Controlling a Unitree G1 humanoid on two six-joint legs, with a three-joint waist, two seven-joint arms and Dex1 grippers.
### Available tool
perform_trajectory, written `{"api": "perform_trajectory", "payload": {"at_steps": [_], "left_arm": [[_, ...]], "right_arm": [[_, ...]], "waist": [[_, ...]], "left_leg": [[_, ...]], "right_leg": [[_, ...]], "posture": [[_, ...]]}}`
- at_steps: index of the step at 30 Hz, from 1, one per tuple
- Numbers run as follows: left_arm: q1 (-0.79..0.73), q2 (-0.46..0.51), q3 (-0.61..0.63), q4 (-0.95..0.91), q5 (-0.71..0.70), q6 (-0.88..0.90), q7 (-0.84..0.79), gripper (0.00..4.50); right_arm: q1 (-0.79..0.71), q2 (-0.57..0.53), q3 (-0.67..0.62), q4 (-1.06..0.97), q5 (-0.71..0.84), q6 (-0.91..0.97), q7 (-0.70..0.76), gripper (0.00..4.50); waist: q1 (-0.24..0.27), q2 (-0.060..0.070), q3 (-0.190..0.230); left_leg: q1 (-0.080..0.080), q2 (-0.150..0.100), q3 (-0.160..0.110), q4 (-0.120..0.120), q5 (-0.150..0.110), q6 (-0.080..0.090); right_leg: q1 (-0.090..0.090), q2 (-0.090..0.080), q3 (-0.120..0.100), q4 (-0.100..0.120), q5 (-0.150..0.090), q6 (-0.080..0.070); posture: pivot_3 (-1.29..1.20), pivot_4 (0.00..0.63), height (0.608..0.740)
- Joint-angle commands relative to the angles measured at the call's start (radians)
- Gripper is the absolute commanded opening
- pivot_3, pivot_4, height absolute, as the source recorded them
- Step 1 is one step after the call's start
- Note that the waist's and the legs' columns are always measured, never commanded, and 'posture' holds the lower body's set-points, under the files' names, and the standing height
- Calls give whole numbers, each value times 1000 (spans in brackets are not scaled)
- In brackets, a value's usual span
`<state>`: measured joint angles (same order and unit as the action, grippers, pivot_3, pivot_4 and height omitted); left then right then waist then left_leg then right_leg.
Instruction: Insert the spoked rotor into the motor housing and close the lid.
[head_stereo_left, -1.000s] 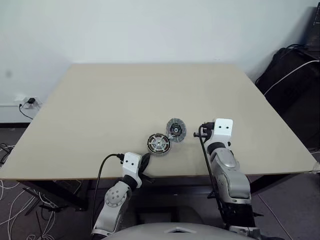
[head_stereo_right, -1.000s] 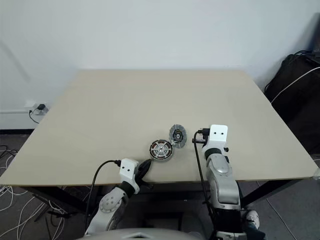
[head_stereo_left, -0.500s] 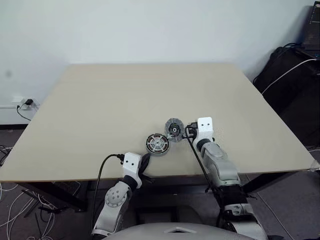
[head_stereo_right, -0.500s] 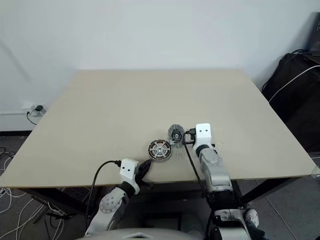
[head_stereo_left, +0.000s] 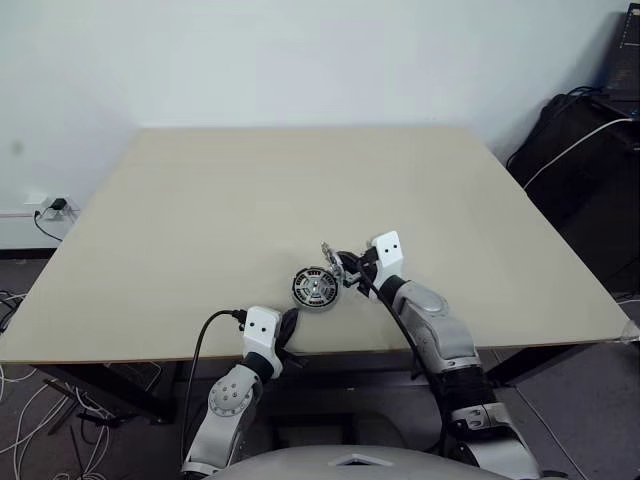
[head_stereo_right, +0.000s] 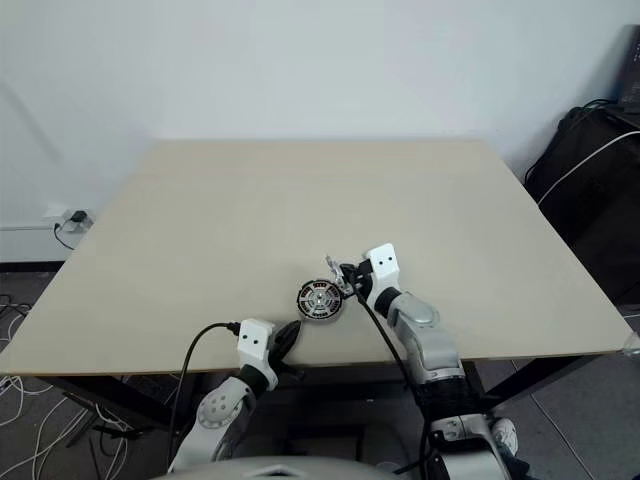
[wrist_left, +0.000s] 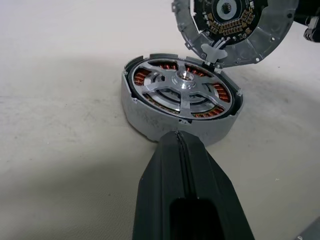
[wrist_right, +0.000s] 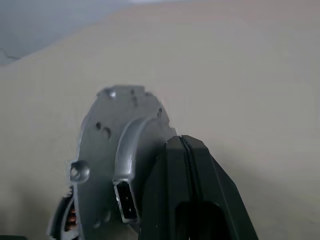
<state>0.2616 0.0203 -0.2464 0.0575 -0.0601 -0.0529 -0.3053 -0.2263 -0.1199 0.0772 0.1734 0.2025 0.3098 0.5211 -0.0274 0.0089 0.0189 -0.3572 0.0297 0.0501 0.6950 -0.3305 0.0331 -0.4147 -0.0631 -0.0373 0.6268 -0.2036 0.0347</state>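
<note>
Right claw (head_stereo_left: 345, 268) is shut edgewise on the lid (wrist_left: 235, 27), holding it tilted on edge just right of and partly over the motor housing (wrist_left: 150, 112); in the left wrist view the lid's inner face, with its ring of small contacts, leans toward the housing, and its lower rim looks to be at or touching the housing's far edge, though actual contact cannot be confirmed. Left claw (wrist_left: 182, 142) is fully shut and holds nothing, its tips lying close against the near wall of the housing, apparently bracing it; whether they press on it cannot be told. Spoked rotor (wrist_left: 182, 90) sits inside the housing, copper windings showing between the silver arms, its top about level with the housing rim and seemingly seated square. Housing rests flat on the tabletop (head_stereo_left: 250, 190), toward the near edge and a little left of the right arm. Assessment: the insertion step appears complete; the closing step is in hand and not finished, since the lid stands steeply tilted and not yet laid over the opening. Remaining work, as judged: bring the lid down flat, centre its hub over the rotor's axis, seat it in the rim, then release. Risk noted: the thin edge grip may let the lid pivot or slide off-centre as it is lowered, and the housing could shift on the smooth tabletop.
</note>
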Motion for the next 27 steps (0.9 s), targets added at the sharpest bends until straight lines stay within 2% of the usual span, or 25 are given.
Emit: {"api": "perform_trajectory", "payload": {"at_steps": [1,17,23,27], "left_arm": [[-14,-3,-5,-53,-5,-3,0,0],[-14,-3,-1,-50,-2,-5,7,0],[-11,-4,0,-45,-1,-12,14,0],[-5,-3,-1,-48,-2,-14,17,0]], "right_arm": [[-1,13,20,-47,6,-2,2,23],[0,66,109,50,-41,-5,-13,23],[-7,43,170,104,-116,45,-25,23],[3,29,176,58,-115,54,-11,23]], "waist": [[0,0,0],[1,0,0],[0,-1,-2],[0,-2,-5]], "left_leg": [[0,0,0,0,0,0],[0,0,0,0,0,0],[2,0,0,0,0,0],[7,0,1,0,0,0]], "right_leg": [[0,0,0,0,0,0],[0,0,0,0,0,0],[2,0,0,0,0,0],[6,0,0,0,-2,2]], "posture": [[0,0,740],[0,0,740],[0,0,740],[0,0,740]]}}
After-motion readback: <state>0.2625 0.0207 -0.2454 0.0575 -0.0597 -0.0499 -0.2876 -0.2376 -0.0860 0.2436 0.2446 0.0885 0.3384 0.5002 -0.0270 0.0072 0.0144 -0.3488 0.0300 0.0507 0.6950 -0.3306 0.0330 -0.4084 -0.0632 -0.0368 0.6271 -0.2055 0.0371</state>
